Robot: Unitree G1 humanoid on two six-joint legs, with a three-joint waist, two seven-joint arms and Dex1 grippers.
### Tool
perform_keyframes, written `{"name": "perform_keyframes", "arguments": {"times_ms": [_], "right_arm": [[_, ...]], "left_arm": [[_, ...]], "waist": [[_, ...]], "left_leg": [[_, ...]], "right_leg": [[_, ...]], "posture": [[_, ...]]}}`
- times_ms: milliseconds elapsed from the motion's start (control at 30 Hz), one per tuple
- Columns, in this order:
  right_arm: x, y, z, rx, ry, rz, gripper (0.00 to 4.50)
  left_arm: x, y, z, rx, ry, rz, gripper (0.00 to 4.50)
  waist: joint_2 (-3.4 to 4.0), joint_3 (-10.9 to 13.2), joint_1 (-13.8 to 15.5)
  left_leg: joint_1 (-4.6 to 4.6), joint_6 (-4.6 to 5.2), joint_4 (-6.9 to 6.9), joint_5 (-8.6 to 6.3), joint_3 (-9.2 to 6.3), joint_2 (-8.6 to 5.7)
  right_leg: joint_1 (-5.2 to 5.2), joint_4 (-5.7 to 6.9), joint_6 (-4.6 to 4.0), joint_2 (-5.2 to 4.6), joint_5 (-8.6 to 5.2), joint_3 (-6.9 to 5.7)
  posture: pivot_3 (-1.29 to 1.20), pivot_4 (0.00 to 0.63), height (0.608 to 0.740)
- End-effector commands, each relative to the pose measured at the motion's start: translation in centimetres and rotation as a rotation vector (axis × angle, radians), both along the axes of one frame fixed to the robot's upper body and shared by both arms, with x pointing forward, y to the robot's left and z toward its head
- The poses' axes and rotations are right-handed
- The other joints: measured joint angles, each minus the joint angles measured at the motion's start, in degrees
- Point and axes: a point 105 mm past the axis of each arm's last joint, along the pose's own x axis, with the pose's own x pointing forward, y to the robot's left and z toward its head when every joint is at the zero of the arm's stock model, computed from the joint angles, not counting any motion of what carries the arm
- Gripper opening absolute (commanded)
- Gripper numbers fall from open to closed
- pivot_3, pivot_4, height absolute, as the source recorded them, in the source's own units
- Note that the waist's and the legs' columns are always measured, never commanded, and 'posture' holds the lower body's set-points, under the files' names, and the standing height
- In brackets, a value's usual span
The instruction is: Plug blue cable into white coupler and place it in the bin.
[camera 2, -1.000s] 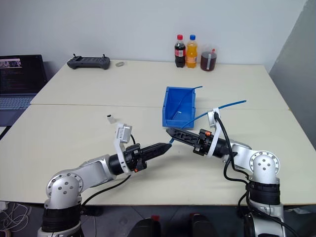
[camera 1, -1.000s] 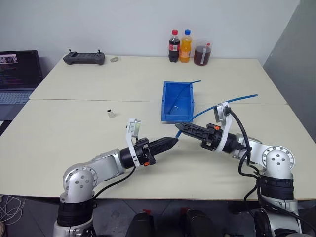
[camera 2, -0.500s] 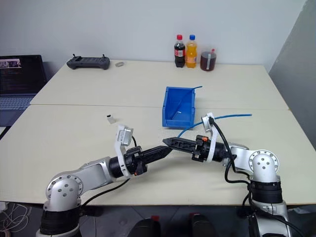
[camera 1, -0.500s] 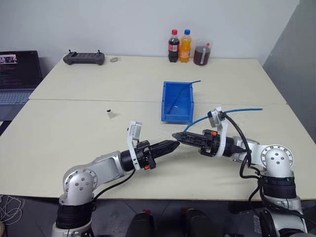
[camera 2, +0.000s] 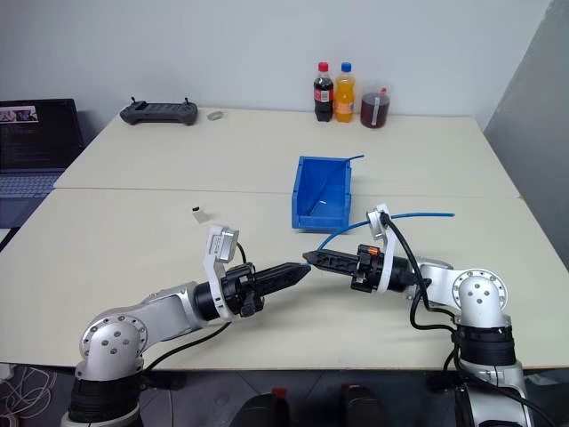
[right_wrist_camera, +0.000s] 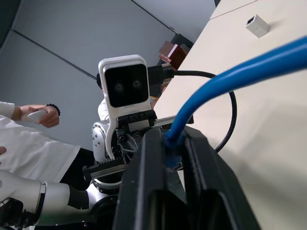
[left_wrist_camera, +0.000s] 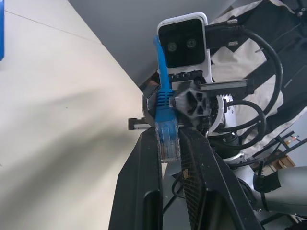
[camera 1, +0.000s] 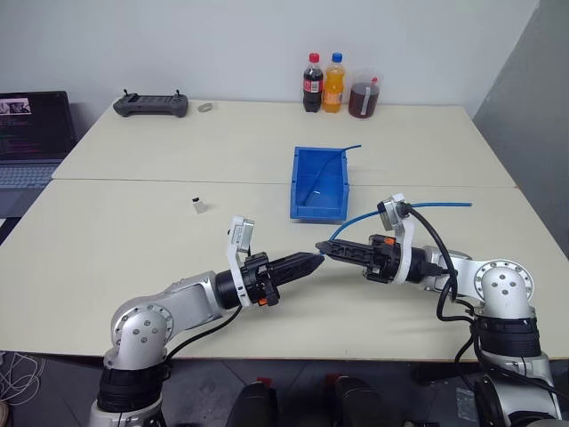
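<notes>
- Meeting tip to tip above the near middle of the bench (camera 1: 133, 222), the left claw (camera 1: 313, 260) and the right claw (camera 1: 324, 250) point at each other.
- The left claw is closed on the clear plug (left_wrist_camera: 167, 139) of the blue cable (camera 1: 427, 205); in the left wrist view the plug stands clamped between its two black fingers (left_wrist_camera: 141, 182).
- The right claw's fingers (right_wrist_camera: 144, 177) lie against the same cable just behind the plug, one on each side of the cord, gripping it.
- From the claws the blue cable rises to the right, passes over the right wrist and ends free in the air on the right.
- The white coupler (camera 1: 199, 205) lies alone on the bench, left of the bin (camera 1: 318, 183) and well apart from both claws.
- The bin sits just beyond the claws toward the far side, with another thin blue cable (camera 1: 331, 169) inside it, one end sticking up over its far right corner.
- At the far edge stand a cola bottle (camera 1: 313, 83), an orange soda bottle (camera 1: 334, 83) and a jug of dark drink (camera 1: 364, 97).
- A black handheld controller (camera 1: 151, 106) lies at the far left, a small grey round object (camera 1: 206, 107) just beside it.
- A laptop (camera 1: 31, 133) stands open off the bench's left edge.
- A person's hand (right_wrist_camera: 41, 116) holding a small device is visible in the right wrist view.
</notes>
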Motion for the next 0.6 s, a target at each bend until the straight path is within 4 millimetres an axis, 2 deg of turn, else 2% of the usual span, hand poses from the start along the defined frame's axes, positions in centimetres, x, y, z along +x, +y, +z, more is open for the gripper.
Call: {"name": "perform_keyframes", "arguments": {"times_ms": [33, 167, 233, 300, 600], "right_arm": [[-0.6, 0.2, 0.8, 0.011, -0.04, 0.045, 0.11], [-0.4, 0.1, 0.6, -0.002, -0.042, 0.039, 0.11], [0.2, 0.1, 0.4, -0.018, -0.048, 0.005, 0.11], [0.5, 0.1, 0.2, -0.023, -0.051, -0.013, 0.11], [1.4, -0.8, 0.5, -0.04, -0.068, -0.036, 0.11]], "left_arm": [[-0.2, -0.2, 1.0, -0.007, -0.049, -0.006, 0.24], [-0.1, -0.2, 1.0, 0.009, -0.072, -0.003, 0.24], [-0.2, 0.1, 1.3, -0.015, -0.07, -0.001, 0.95], [-0.3, 0.3, 1.4, -0.027, -0.065, -0.001, 1.21], [-2.1, 1.8, 1.7, -0.027, -0.052, -0.031, 3.09]], "waist": [[0.0, 0.0, 0.0], [0.0, 0.0, 0.0], [0.0, 0.0, 0.0], [0.0, 0.0, 0.0], [0.02, 0.0, 0.0]], "left_leg": [[0.0, 0.0, 0.0, 0.0, 0.0, 0.0], [0.0, 0.0, 0.0, 0.0, 0.0, 0.0], [0.0, 0.0, -0.01, 0.0, 0.0, 0.0], [0.0, 0.0, -0.01, 0.0, 0.0, 0.01], [0.0, 0.0, -0.03, 0.0, 0.02, 0.01]], "right_leg": [[0.0, 0.0, 0.01, 0.0, -0.01, 0.0], [0.0, -0.01, 0.18, 0.0, -0.1, 0.0], [0.0, -0.01, 0.2, 0.0, -0.11, 0.0], [0.0, -0.01, 0.2, 0.0, -0.12, 0.0], [-0.02, -0.03, 0.19, -0.01, -0.12, 0.03]], "posture": [[0.0, 0.15, 0.74], [0.0, 0.15, 0.74], [0.0, 0.15, 0.74], [0.0, 0.15, 0.74], [0.0, 0.15, 0.74]]}}
